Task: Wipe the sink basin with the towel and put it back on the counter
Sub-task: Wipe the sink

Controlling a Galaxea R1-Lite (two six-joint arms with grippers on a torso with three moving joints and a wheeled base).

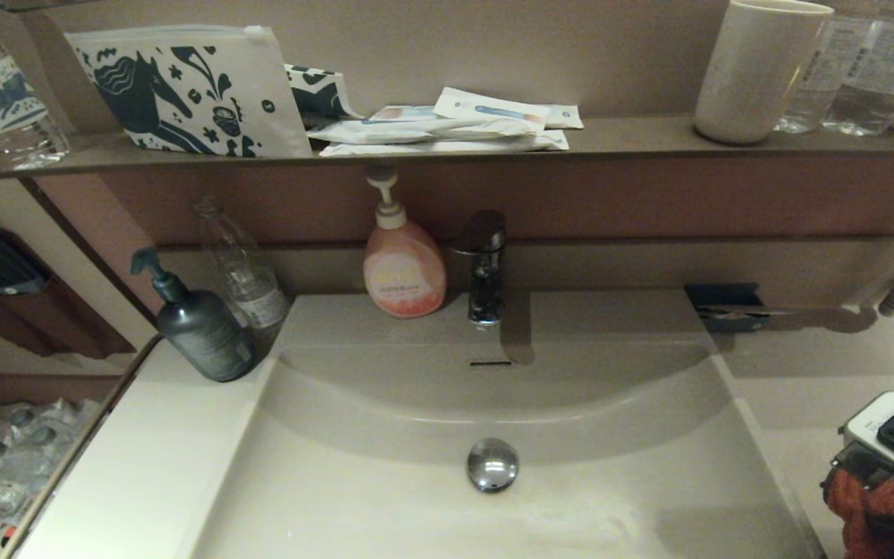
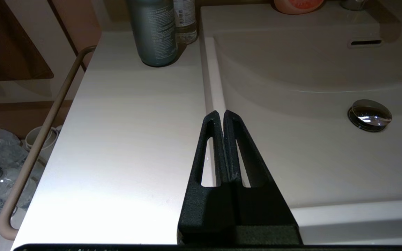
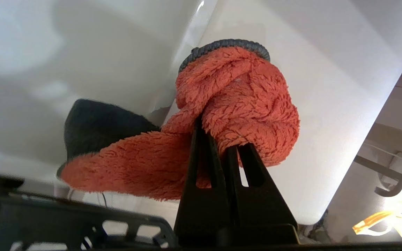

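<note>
The right gripper point(image 3: 222, 139), jaws closed on the bunched towel point(image 3: 236, 104), is over the table point(image 1: 788, 388) just right of the sink basin point(image 1: 385, 505), and should probably lower it flat there before opening, while the left gripper point(image 2: 221, 116), jaws closed and empty, waits at the basin's left edge.

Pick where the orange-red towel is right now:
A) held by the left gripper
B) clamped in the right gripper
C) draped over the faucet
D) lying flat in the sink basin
B: the right gripper is shut on the bunched towel, above the counter's edge.
</note>
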